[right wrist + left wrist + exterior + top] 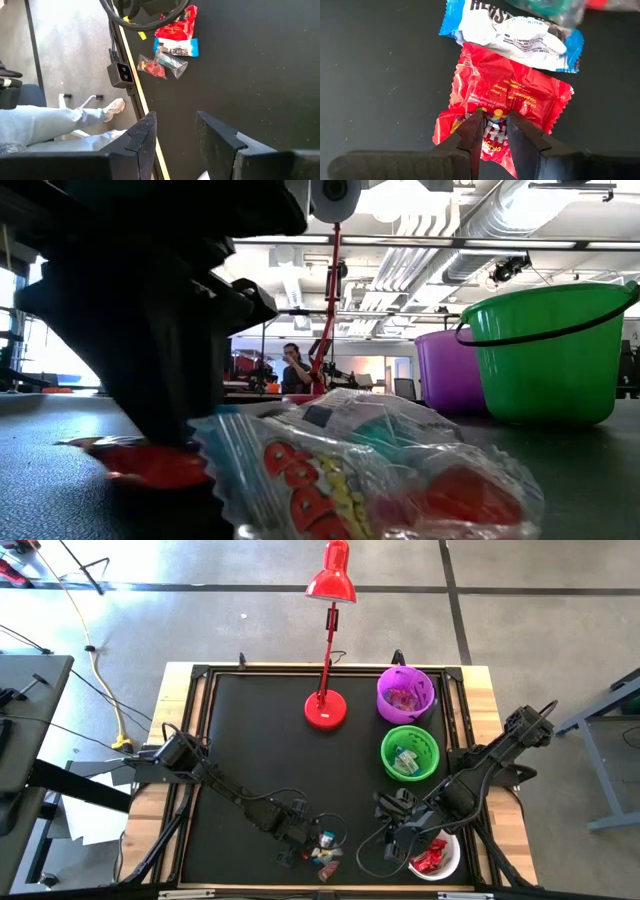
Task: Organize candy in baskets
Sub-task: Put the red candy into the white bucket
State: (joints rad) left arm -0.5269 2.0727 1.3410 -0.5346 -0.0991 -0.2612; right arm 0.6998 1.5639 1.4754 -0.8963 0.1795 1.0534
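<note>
The left gripper (493, 119) was down at the table's front edge, its fingers pinched on the middle of a red candy packet (505, 107) lying flat on the black mat (260, 740). That packet looked light, thin and crinkly (likely slippery, so a grip on the middle seemed safest). A blue-and-white bar (512, 32) touched it. Further right, the right gripper (175, 130) hung with fingers apart, holding nothing, near the white basket (452, 862) of red sweets, below the green basket (386, 743) and purple basket (383, 688).
</note>
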